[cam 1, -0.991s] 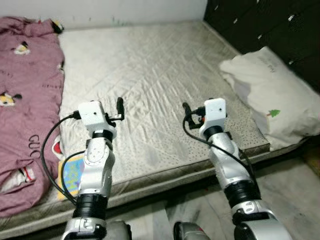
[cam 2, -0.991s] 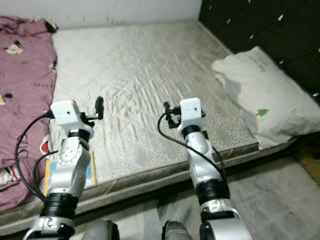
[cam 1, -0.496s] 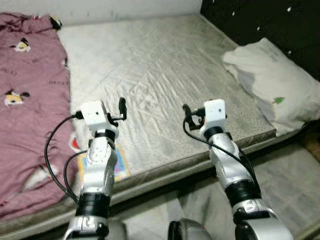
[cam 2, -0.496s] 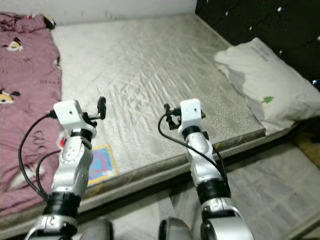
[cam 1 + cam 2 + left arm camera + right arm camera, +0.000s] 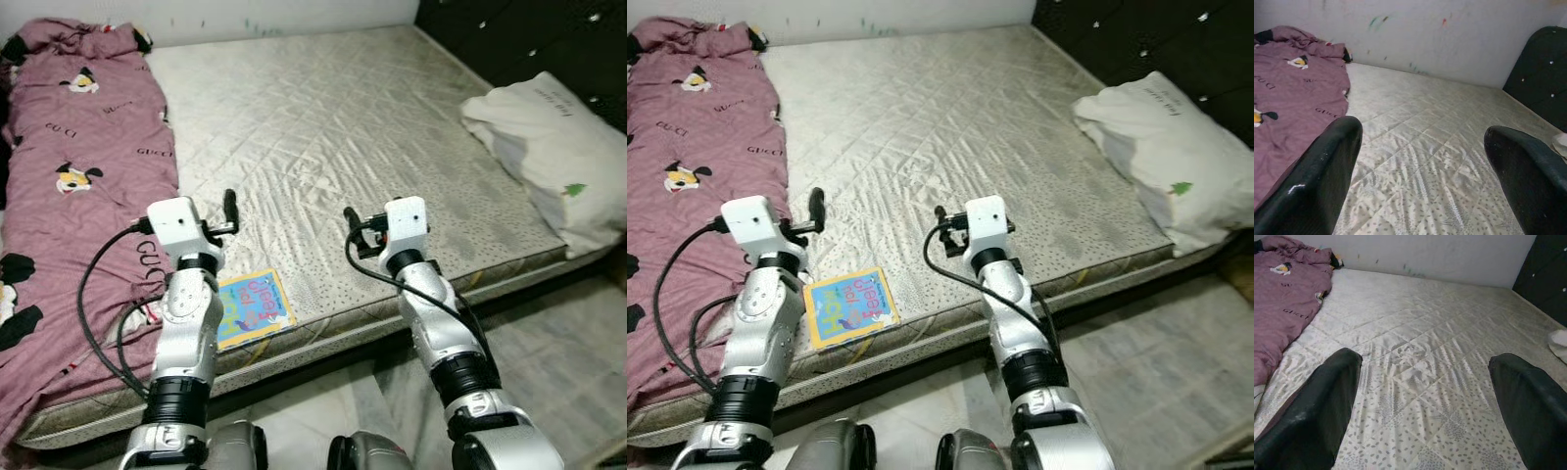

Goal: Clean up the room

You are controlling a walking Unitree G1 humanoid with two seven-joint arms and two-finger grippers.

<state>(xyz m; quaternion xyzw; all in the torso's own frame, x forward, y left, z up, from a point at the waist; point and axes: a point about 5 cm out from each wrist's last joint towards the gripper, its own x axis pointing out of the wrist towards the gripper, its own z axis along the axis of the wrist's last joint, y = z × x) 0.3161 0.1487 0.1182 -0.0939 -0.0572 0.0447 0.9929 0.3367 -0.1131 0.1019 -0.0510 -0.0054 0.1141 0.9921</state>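
While over the mattress (image 5: 323, 127), both end effectors gape wide, empty

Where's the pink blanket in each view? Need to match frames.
Left eye: pink blanket along the left edge, left of the left gripper.
Right eye: same side.
Left wrist: beyond one finger, toward the wall.
Right wrist: far corner.
Shared landmark: quilted mattress.
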